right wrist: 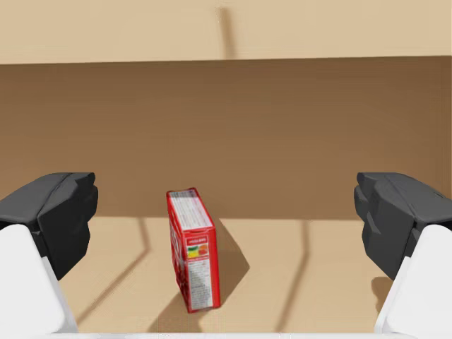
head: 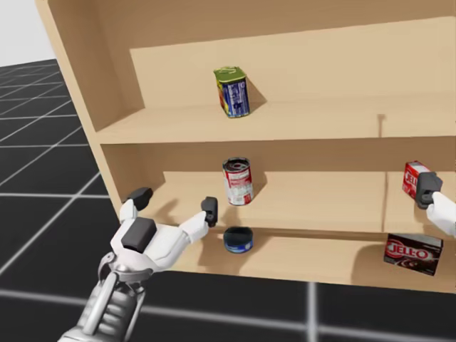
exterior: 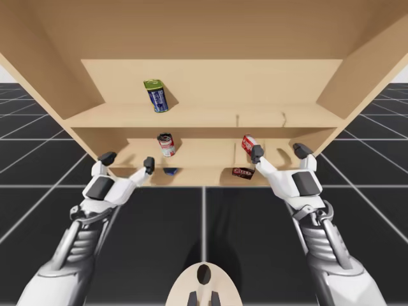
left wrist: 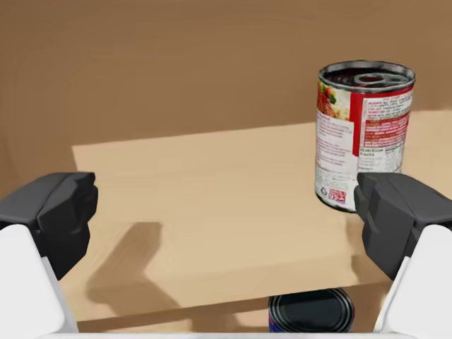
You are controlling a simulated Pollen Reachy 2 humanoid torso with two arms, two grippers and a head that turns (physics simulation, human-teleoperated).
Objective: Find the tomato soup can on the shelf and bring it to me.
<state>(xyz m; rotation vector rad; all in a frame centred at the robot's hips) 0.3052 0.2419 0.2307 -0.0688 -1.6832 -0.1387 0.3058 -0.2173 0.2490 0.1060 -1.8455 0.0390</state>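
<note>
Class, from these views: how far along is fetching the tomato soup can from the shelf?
Done: the open left gripper is at the middle shelf, the upright red-and-white can ahead of one finger. In hand: nothing; the right gripper, open, faces a red box. Left: centre, grip, deliver.

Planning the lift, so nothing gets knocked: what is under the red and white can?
The red and white can stands on the middle shelf board. One level below sits a short blue can, its rear part covered by that board.
</note>
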